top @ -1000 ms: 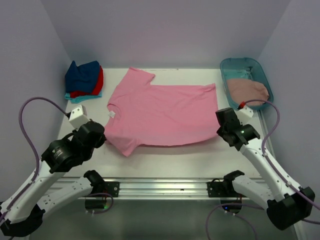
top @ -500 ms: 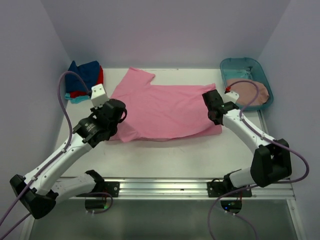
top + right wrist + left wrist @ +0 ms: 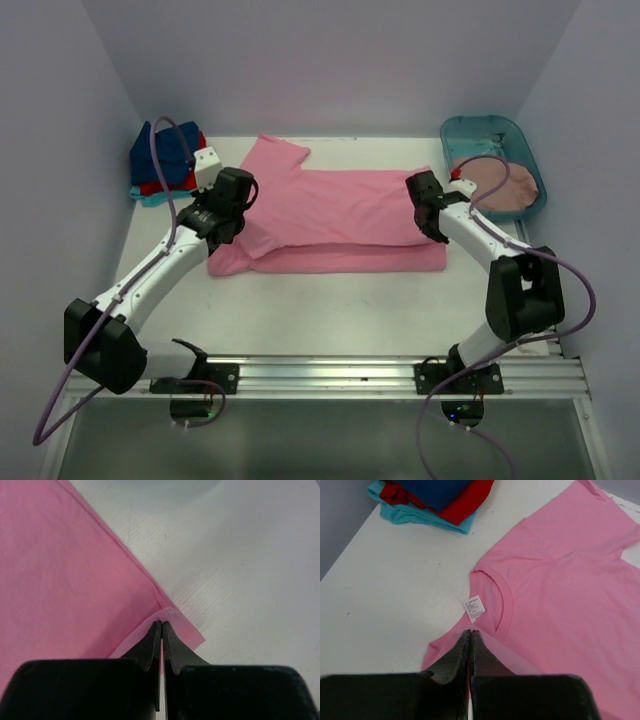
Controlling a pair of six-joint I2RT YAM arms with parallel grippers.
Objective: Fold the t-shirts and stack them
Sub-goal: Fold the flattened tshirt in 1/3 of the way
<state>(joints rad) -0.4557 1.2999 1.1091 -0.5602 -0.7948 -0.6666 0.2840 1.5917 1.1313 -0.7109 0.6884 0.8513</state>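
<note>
Cloth this limp sags, so we hold the pink shirt by its edge: left gripper at nine o'clock, right gripper at three, jaws clamped on it.

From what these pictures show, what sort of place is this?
Probably a robot test cell, not a home: a white table boxed in by plain walls, two arms on a metal rail at its near edge, and a pink shirt, a folded stack and a tub.
</note>
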